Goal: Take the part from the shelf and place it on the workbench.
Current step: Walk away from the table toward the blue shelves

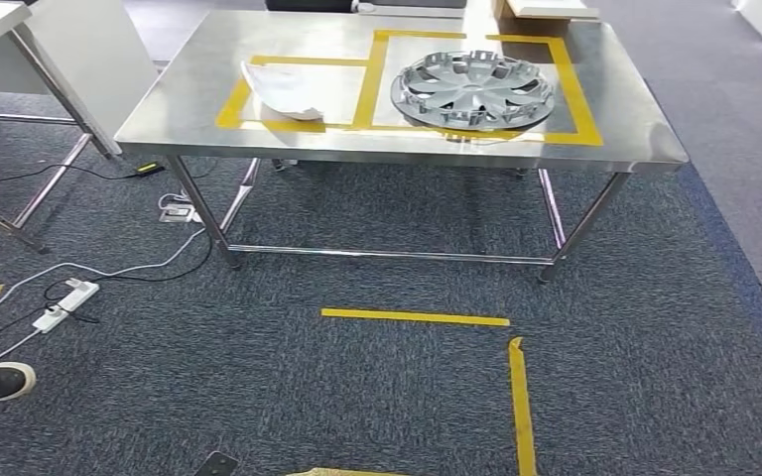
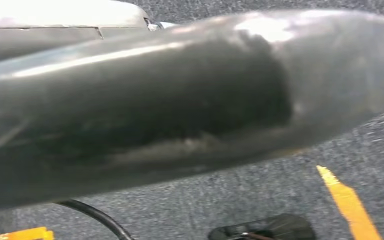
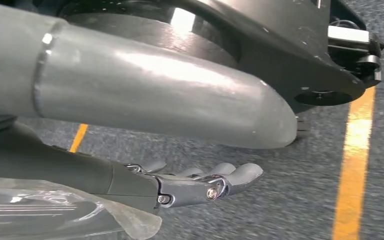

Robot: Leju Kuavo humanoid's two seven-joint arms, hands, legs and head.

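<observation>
Steel workbench, wheel cover near right edge; carpet open in front

Steel workbench bears hubcap and white part.

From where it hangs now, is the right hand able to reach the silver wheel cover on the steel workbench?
Probably not yet. The right hand hangs low over the carpet, fingers stretched out, while the silver wheel cover lies on the steel workbench, with open floor between.
</observation>
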